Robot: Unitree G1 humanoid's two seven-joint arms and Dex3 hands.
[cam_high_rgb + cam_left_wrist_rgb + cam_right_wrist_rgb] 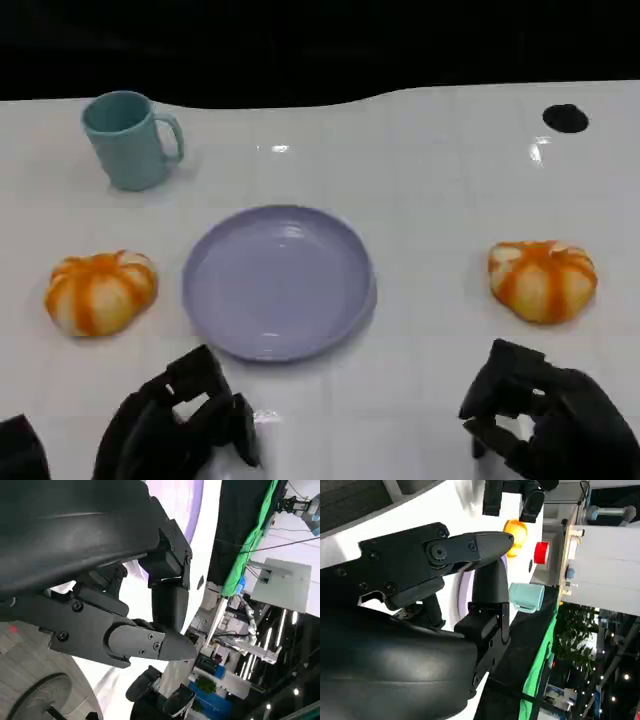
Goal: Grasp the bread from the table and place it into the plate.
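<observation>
I take the round lavender plastic plate (277, 281) as my landmark; it sits on the white tabletop (430, 180) with nothing lying in it. To the plate's left, near it but apart, I see one round orange-and-white striped bread roll (100, 291) lying on the table; to the plate's right, farther off, lies a second orange-and-white striped bread roll (542, 280), also on the table and untouched. Behind the plate and to its left stands an upright teal plastic mug (127, 139) with its handle turned toward the plate; far behind the plate to its right I see a small black round hole (565, 118) in the tabletop.

My left hand (185, 420) hovers just in front of the plate's near-left rim, apart from it; its fingers (205, 372) are shut and grasp nothing, which the left wrist view bears out, with the black fingers (167, 600) reaching out bare over the table and the plate's lavender rim (192, 510) beyond them. My right hand (545, 415) hangs in front of the second roll, well to the right of the plate, near the roll but not touching it; its fingers (500, 385) are shut and hold nothing; in the right wrist view the fingers (470, 547) extend bare, with the plate edge (465, 587), the mug (527, 596) and the first roll (515, 532) beyond them.
</observation>
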